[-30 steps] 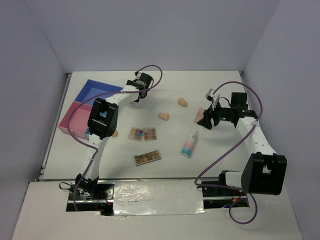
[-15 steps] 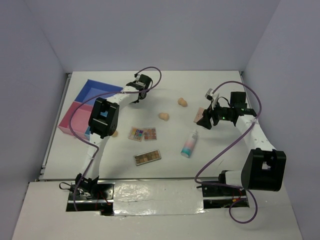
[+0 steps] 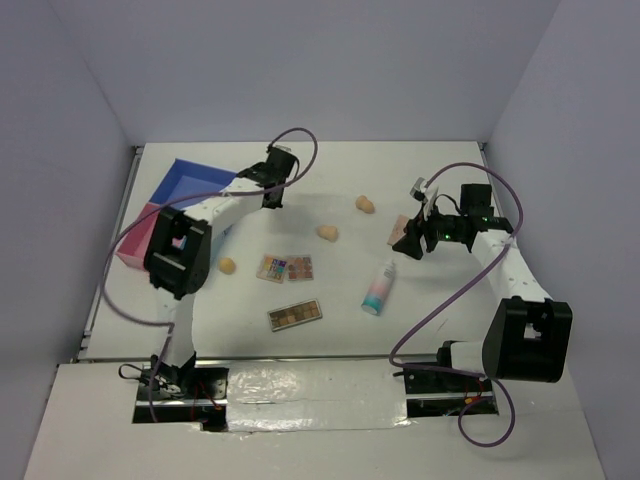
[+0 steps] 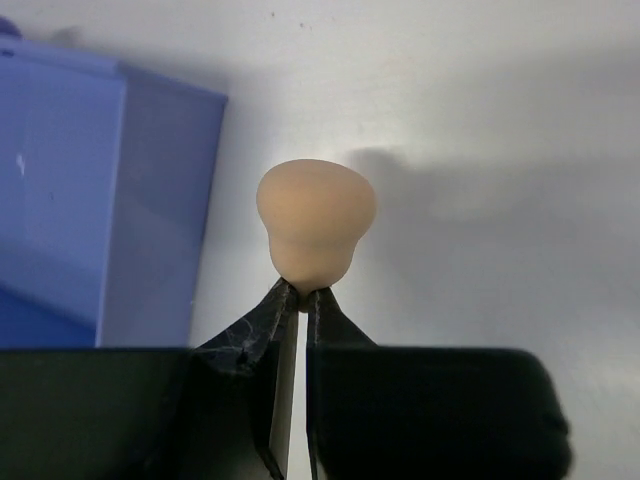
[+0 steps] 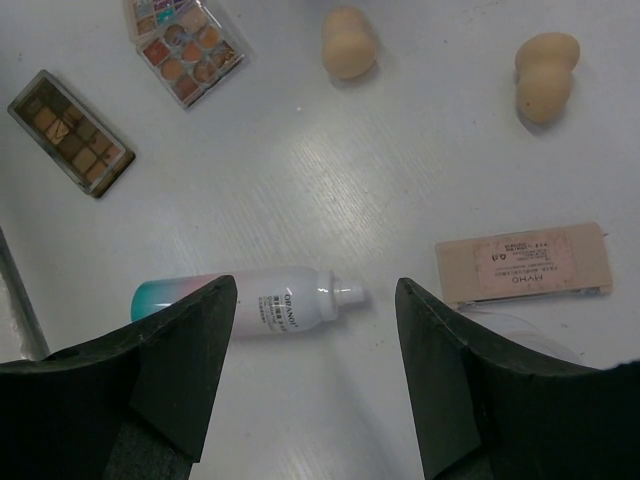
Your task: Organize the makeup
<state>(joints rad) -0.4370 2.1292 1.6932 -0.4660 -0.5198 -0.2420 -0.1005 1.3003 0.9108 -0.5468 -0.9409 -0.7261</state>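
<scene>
The left tool (image 4: 298, 298) clamps a peach sponge (image 4: 316, 225). The right tool (image 5: 315, 300) hangs spread apart above the tube (image 5: 250, 302).

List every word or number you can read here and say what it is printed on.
"HYHO": on the beige compact, with a number above it that looks like "0.01"; its finer print is too small.
"OJEANO", roughly: on the white-pink-teal tube; blurred, so uncertain.
Nothing readable on the eyeshadow palettes or the sponge in the left hand.
</scene>
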